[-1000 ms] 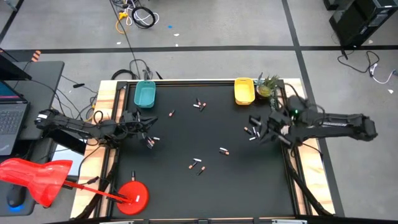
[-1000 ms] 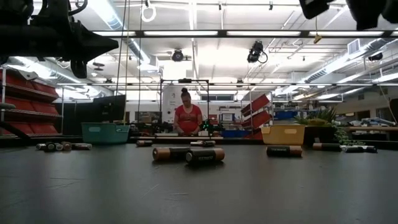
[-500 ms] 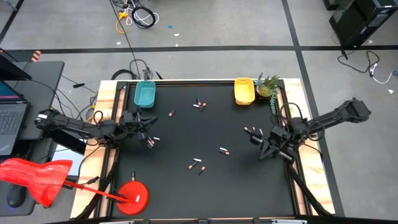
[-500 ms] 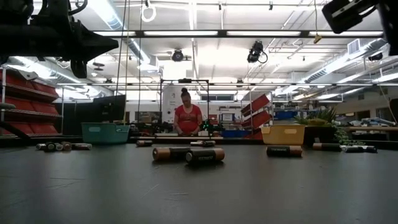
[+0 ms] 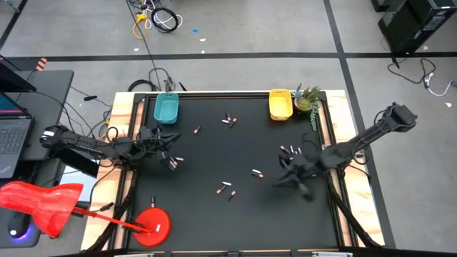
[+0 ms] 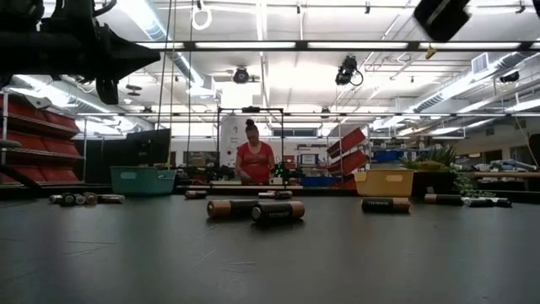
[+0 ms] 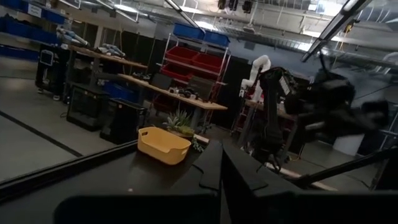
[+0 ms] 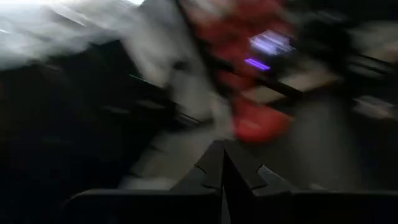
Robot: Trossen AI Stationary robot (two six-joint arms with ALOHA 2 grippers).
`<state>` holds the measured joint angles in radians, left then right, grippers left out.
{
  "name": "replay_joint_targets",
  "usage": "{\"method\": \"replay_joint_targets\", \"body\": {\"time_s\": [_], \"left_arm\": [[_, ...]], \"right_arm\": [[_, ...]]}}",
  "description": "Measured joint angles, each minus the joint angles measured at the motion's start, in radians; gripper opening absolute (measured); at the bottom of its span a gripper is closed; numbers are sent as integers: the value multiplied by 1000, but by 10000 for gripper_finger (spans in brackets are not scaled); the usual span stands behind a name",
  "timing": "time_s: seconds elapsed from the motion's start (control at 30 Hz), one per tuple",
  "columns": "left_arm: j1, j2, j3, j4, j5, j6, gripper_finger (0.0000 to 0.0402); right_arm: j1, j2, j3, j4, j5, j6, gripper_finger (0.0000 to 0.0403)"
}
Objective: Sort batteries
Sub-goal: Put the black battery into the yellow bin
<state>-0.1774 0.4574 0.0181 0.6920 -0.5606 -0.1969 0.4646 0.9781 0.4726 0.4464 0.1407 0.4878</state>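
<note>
While left gripper (image 5: 173, 160) unmoved, right gripper (image 5: 280, 179) now farther infield, both jaws closed, empty.

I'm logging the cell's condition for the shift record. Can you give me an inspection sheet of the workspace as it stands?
Surface: black table top, wooden edge strips on both sides.
Job's things: batteries scattered loose over the mat; teal tray and yellow tray at the far edge, no batteries seen in them.
Clutter: small potted plant beside the yellow tray.
Grippers: left gripper shut, at the table's left side; right gripper shut, over the right half; neither visibly holds anything.
Cables: coils on the floor beyond the table.
Surroundings: laptop at left; a person far behind.
</note>
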Motion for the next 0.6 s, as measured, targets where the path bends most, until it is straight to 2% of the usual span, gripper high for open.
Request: {"method": "replay_joint_targets", "body": {"time_s": [0.1,0.27,0.47,0.6], "left_arm": [[0,1,0,-1,0,-17,15],[0,1,0,-5,0,-25,15],[-1,24,0,-61,43,-21,18],[-1,65,1,-65,59,-12,50]], "right_arm": [[-25,105,134,-191,53,-28,17],[-61,271,277,-255,24,-217,34],[-76,438,345,-288,23,-379,87],[-93,504,347,-306,62,-387,136]]}}
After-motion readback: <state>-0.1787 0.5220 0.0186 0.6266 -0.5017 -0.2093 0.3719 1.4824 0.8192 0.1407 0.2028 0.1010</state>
